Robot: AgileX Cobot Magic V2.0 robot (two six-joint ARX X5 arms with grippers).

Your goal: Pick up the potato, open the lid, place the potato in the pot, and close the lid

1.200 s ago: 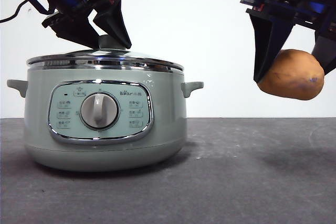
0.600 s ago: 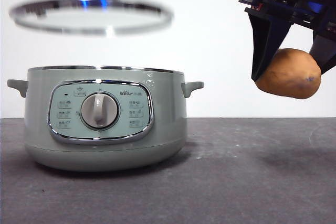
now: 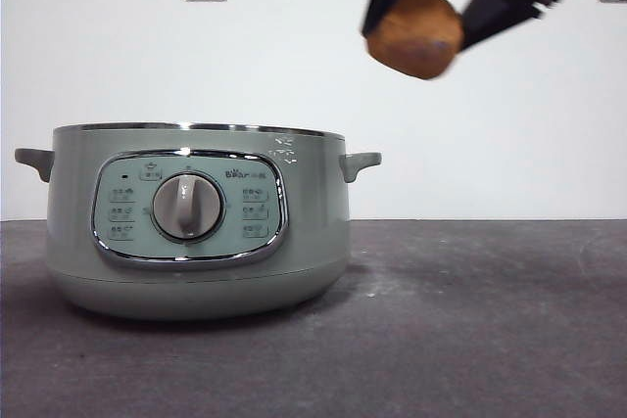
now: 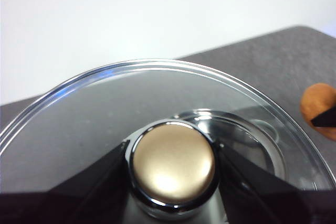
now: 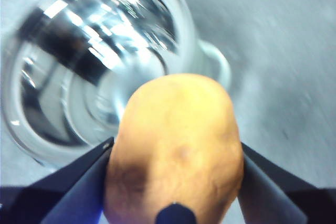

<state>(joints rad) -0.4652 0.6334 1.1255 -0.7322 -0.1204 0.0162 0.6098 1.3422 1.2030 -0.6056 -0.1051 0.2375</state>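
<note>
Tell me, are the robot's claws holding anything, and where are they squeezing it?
Yes. The right gripper squeezes the potato by its two sides. The left gripper holds the lid by its knob.

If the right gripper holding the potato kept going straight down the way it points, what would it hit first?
Probably the pot's open mouth or near rim; the right gripper with the potato looks down at it, though depth is unclear.

Low front camera faces pot (image 3: 196, 222); wrist cameras look down
</note>
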